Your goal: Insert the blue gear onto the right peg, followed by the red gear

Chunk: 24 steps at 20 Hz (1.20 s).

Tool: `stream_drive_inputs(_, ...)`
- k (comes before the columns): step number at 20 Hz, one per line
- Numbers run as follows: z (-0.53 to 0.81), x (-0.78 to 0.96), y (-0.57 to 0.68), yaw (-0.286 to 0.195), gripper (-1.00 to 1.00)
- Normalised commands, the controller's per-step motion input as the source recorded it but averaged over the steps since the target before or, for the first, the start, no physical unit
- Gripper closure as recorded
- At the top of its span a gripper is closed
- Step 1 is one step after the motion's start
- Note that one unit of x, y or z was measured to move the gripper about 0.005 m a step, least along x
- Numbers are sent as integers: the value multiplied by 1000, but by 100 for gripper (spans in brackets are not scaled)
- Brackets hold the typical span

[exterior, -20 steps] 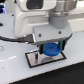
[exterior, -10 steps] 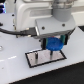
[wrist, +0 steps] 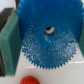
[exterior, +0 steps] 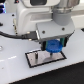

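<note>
Gripper (exterior: 54, 46) clamped on blue gear (exterior: 54, 47), held above grey plate (exterior: 35, 59) on white surface (exterior: 15, 70), toward exterior view's right end of plate. Wrist view: blue gear (wrist: 48, 44) filled frame, dark centre hole visible; red gear (wrist: 29, 80) on surface beside it.

No text, label, brand, number or sign can be read in either view. The arm's white casing, the blue gear (exterior: 53, 47) and the grey plate (exterior: 35, 58) all show plain surfaces, and both pictures are too blurred to reveal any fine print.
</note>
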Motion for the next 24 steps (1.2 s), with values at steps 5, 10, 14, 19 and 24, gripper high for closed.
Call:
stream_drive_inputs(5, -251, 158, 136, 0, 100)
stream_drive_inputs(10, -170, 127, 130, 0, -100)
stream_drive_inputs(14, -13, 74, 141, 0, -100)
stream_drive_inputs(19, 430, 128, 123, 0, -100)
stream_drive_inputs(24, 61, 14, 3, 0, -100)
